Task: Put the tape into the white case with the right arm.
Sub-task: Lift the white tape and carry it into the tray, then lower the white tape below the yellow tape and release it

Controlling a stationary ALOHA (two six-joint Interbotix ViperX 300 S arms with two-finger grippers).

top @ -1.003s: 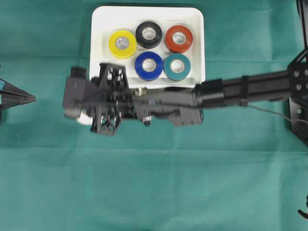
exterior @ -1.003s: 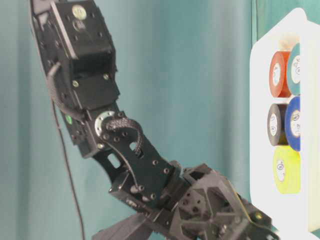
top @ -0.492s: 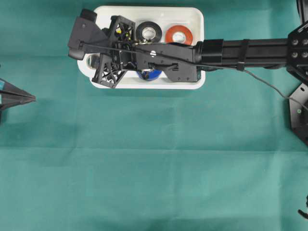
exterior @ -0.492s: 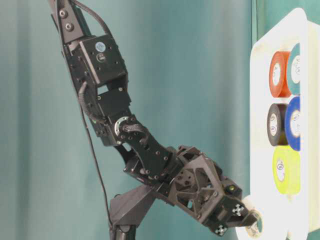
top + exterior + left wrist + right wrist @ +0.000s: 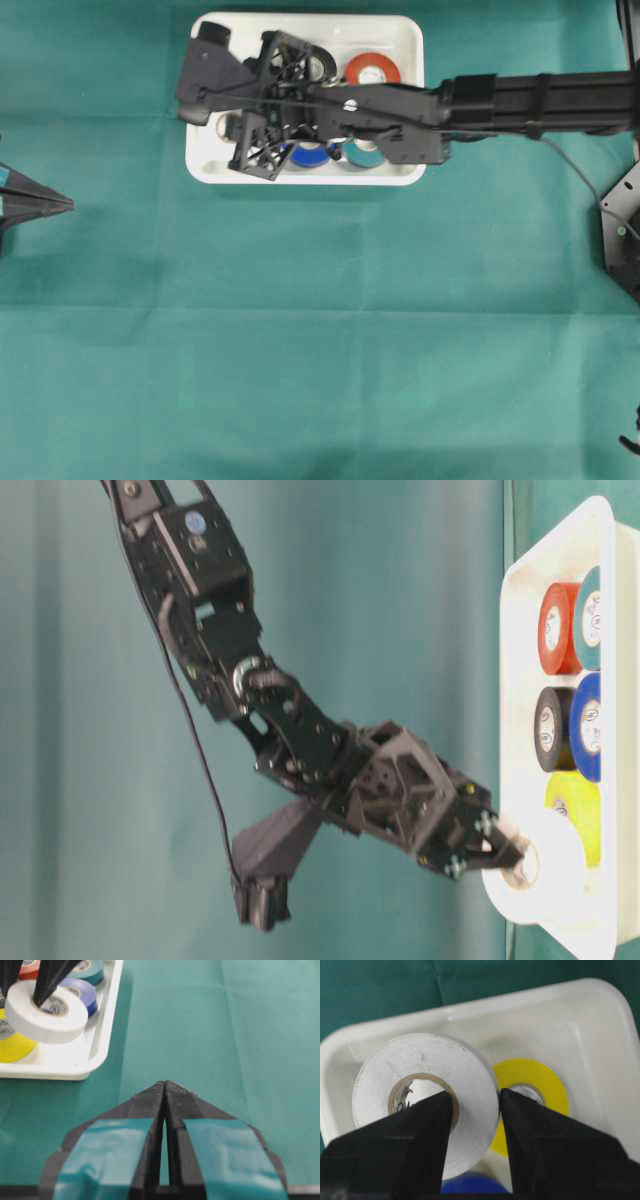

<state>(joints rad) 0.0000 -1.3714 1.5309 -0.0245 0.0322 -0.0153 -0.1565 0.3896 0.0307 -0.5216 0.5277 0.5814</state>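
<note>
The tape is a white roll [image 5: 425, 1095]. My right gripper [image 5: 476, 1097] is shut on its wall, with one finger [image 5: 420, 1130] in the core and the other [image 5: 530, 1130] outside. The roll [image 5: 47, 1012] hangs tilted over the left end of the white case [image 5: 400, 30], partly above a yellow roll [image 5: 540, 1085]. In the table-level view the held roll [image 5: 545, 865] sits just inside the case rim [image 5: 600, 540]. From overhead, the right gripper [image 5: 228, 125] and its arm cover most of the case. My left gripper [image 5: 165, 1085] is shut on nothing, out above the cloth at the far left [image 5: 60, 204].
The case also holds a blue roll [image 5: 82, 990], a teal roll [image 5: 362, 152], a red roll [image 5: 372, 68] and a black roll [image 5: 552, 730]. Green cloth [image 5: 320, 350] covers the table. The right arm's cable [image 5: 580, 180] hangs at the right.
The right arm has carried the white roll from the cloth in front of the case to over the case's left end. The left gripper has not moved.
</note>
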